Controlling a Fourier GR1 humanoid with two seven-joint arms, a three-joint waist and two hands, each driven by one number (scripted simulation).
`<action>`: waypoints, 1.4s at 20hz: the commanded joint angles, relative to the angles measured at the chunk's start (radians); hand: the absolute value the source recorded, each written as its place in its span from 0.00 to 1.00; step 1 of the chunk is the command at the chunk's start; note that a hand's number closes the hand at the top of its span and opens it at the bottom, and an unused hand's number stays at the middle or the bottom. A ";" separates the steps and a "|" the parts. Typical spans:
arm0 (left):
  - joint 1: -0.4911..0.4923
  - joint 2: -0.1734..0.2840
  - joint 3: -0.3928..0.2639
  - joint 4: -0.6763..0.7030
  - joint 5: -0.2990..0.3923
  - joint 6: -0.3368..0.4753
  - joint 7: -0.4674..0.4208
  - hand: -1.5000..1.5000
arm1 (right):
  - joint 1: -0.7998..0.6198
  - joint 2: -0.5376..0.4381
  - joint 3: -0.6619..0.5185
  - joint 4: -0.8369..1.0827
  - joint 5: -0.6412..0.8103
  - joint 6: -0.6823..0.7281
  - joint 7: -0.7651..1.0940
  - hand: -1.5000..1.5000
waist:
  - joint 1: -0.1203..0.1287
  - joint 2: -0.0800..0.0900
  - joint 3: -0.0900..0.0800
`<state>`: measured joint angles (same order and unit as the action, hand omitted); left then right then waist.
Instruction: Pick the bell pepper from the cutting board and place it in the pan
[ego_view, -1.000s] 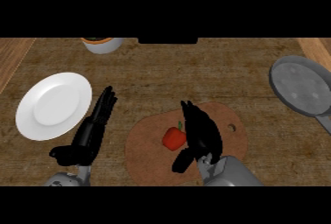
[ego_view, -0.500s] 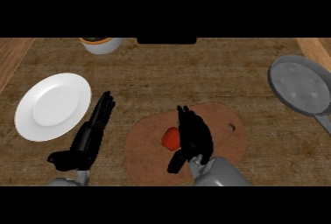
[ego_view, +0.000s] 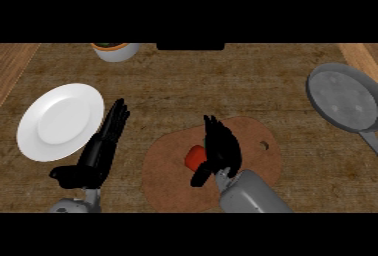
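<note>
A red bell pepper (ego_view: 195, 156) lies on the round brown cutting board (ego_view: 255, 140) at the lower middle. My right hand (ego_view: 220, 147) hovers over the board with its fingers stretched forward, right beside the pepper and partly covering its right side; its thumb (ego_view: 200, 176) points down just below the pepper. The fingers are not curled round it. The grey pan (ego_view: 343, 102) sits at the right edge, its handle running toward the lower right. My left hand (ego_view: 102, 145) rests open to the left of the board, fingers straight.
A white plate (ego_view: 59, 121) lies at the left, close to my left hand. A white bowl with dark contents (ego_view: 115, 50) stands at the back left. Wooden counter strips edge both sides.
My right hand has shifted left across the board and now sits against the pepper, covering part of it. The left hand has hardly moved.
</note>
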<state>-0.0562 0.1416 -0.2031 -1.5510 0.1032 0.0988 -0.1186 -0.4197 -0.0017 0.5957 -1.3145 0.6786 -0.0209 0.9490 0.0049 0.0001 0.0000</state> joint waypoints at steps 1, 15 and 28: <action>0.026 -0.032 -0.038 -0.086 -0.041 0.027 0.074 0.50 | -0.019 0.002 -0.036 0.121 -0.008 -0.040 -0.069 0.00 | 0.002 0.000 0.000; 0.054 -0.063 -0.024 -0.018 -0.084 0.006 -0.004 0.50 | -0.049 -0.006 0.010 0.336 0.012 -0.012 -0.242 1.00 | 0.002 0.001 0.000; 0.009 -0.047 0.041 -0.033 -0.049 -0.044 0.042 0.50 | -0.096 -0.093 -0.090 0.209 0.188 -0.148 -0.195 1.00 | -0.003 0.000 0.000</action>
<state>-0.0236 0.0960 -0.1700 -1.5775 0.0490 0.0595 -0.1086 -0.4784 -0.0392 0.5803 -1.1302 0.8331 -0.1242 0.7855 0.0014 -0.0079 -0.0013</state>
